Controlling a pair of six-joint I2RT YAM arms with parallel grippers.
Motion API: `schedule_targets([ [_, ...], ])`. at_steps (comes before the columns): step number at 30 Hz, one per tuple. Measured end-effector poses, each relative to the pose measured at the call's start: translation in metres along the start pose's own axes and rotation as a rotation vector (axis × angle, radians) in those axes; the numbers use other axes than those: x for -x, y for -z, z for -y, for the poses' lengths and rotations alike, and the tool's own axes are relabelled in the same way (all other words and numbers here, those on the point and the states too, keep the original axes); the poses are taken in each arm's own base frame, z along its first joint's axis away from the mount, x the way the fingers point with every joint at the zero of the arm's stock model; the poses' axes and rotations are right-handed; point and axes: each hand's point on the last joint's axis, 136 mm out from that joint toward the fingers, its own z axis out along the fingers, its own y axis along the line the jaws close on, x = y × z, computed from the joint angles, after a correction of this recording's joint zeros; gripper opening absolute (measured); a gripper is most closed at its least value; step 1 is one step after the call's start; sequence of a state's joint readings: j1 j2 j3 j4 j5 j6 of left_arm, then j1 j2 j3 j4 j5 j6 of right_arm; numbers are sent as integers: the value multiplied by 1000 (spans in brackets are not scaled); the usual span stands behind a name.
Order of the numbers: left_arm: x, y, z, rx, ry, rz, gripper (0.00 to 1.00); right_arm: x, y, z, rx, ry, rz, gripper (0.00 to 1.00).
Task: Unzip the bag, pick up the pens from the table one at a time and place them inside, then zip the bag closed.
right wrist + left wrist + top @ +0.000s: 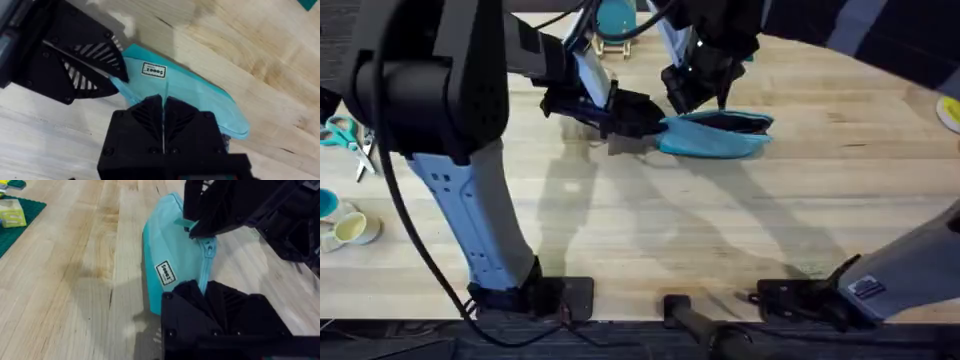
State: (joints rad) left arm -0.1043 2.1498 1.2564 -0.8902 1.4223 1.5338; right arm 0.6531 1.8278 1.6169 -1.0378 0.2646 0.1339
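Note:
The light blue bag (720, 142) lies on the table (720, 240) at the back middle, with a dark slit open along its top toward its right end. My left gripper (645, 115) is shut on the bag's left end (160, 295). My right gripper (695, 95) comes down over the bag's left part, its fingers (150, 117) pressed together on the zipper pull (183, 224). The zipper (206, 262) between the two grippers looks closed. A small white label (153, 70) shows on the bag's side. The pens are out of view.
Orange- and teal-handled scissors (348, 135) and two small cups (350, 230) lie at the table's left edge. A blue disc on a wooden stand (615, 22) stands behind the grippers. A green mat with a yellow-green box (11, 213) lies farther off.

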Motion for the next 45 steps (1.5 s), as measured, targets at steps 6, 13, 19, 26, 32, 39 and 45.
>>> schedule_targets([
  [6, 0, 0, 0, 0, 0, 2, 43, 0, -2, 6, 13, -30, -6, 30],
  [13, 1, -1, 0, -2, -1, 2, 43, -2, -3, 9, 23, 10, -18, 31],
  [19, 1, -1, 1, -4, -1, 2, 43, -7, -3, 11, 25, 107, -37, 32],
  [26, 1, -1, 1, -4, -1, 2, 43, -9, -5, 26, 17, 112, -54, 32],
  [32, 1, -1, 1, -4, -2, 4, 43, -10, -8, 35, 24, 92, -60, 33],
  [39, 1, -1, 1, -4, -2, 5, 43, -11, -10, 42, 39, 68, -66, 33],
  [45, 1, -1, 1, -4, -2, 6, 43, -10, -11, 46, 77, 23, -61, 33],
])
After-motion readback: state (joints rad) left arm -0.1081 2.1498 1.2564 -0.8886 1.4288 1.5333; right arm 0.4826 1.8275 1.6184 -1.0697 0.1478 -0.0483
